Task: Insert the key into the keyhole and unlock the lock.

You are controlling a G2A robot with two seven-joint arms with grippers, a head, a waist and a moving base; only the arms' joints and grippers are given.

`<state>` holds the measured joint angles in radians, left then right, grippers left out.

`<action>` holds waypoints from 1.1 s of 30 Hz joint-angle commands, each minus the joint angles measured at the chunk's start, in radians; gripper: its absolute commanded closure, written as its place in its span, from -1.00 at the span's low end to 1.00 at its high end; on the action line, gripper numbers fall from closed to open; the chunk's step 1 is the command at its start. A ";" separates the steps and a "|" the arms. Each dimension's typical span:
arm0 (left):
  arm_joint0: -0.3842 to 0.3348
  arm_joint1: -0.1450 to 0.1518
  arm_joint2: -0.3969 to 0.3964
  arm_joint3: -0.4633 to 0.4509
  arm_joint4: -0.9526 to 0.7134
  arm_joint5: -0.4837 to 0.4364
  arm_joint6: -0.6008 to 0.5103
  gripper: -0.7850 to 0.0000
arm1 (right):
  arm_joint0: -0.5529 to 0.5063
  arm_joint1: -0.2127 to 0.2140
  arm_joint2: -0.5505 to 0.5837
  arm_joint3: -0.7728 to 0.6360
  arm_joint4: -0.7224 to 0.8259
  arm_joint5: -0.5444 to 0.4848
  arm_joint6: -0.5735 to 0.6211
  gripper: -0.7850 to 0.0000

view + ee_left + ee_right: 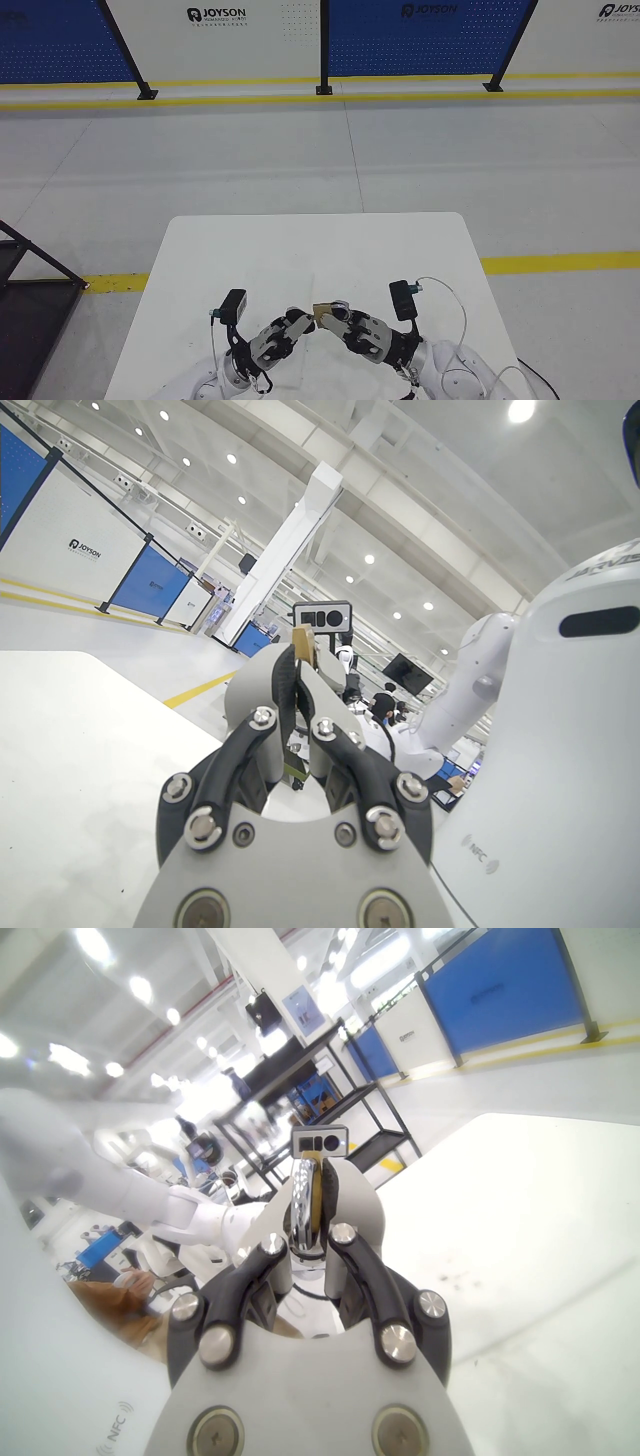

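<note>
Squarely opposed: left jaws pinch the key (302,643), aimed toward 3 o'clock at the lock (304,1193) clamped in right jaws.

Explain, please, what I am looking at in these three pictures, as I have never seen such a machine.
This is a two-armed robot at a white table. The top view looks down from a camera above its arms; the other two come from cameras on its wrists. The left gripper pinches a small brass piece, apparently the key. The right gripper grips the lock, a brass padlock with a shiny shackle. The two grippers meet over the table's near part.
</note>
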<state>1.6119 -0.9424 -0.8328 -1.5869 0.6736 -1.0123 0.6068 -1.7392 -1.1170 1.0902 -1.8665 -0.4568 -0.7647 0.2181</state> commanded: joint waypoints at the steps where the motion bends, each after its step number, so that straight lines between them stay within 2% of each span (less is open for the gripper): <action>1: 0.000 -0.005 -0.001 0.003 0.011 0.000 0.003 1.00 | 0.000 0.001 -0.002 -0.001 -0.001 0.002 0.005 1.00; 18: 0.029 -0.039 -0.039 0.002 0.150 0.020 0.090 1.00 | -0.007 0.005 -0.002 -0.014 0.017 0.059 -0.017 1.00; 33: 0.056 -0.069 -0.060 -0.021 0.348 0.189 0.215 1.00 | -0.028 0.009 0.004 -0.045 0.033 0.137 -0.032 1.00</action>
<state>1.6669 -1.0100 -0.8914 -1.6083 1.0025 -0.8392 0.8134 -1.7663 -1.1086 1.0938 -1.9100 -0.4261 -0.6325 0.1862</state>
